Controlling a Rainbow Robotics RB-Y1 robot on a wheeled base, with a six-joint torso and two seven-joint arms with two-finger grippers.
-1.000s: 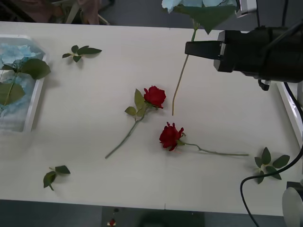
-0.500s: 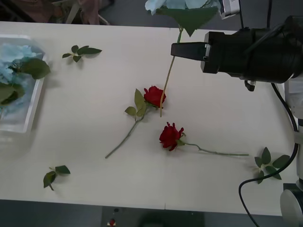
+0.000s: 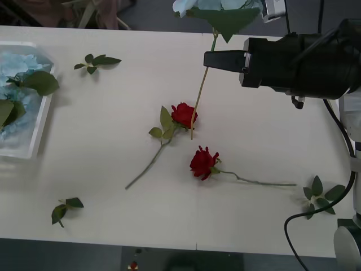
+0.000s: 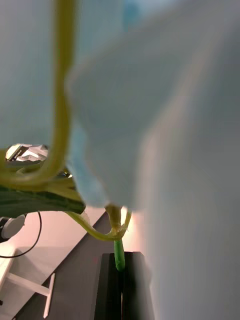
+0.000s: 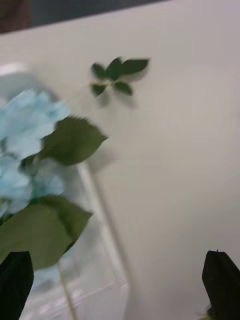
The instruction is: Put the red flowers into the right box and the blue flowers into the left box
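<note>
My right arm point(image 3: 299, 56) hangs over the table's far right side. Its black gripper point(image 4: 120, 257) is shut on the green stem base of a blue flower point(image 3: 214, 5). That flower's large leaf point(image 3: 225, 21) and long stem point(image 3: 197, 96) dangle down to one red rose point(image 3: 184, 114). A second red rose point(image 3: 203, 162) lies nearer the front. The left box point(image 3: 39, 127) at the table's left edge holds blue flowers point(image 3: 17, 65) with green leaves. My left gripper point(image 5: 120, 287) is open above that box's rim point(image 5: 107, 240), beside its blue flowers point(image 5: 25, 130). The right box is hidden behind my right arm.
Loose green leaf sprigs lie at the back left point(image 3: 96, 61), front left point(image 3: 65, 209) and front right point(image 3: 321, 195). A black cable point(image 3: 293, 226) loops by the front right corner. Bare tabletop stretches between the left box and the roses.
My right arm carried the blue flower leftward, so its stem now hangs over the upper rose; it has held still for the last half second. The flowers in the left box shifted slightly.
</note>
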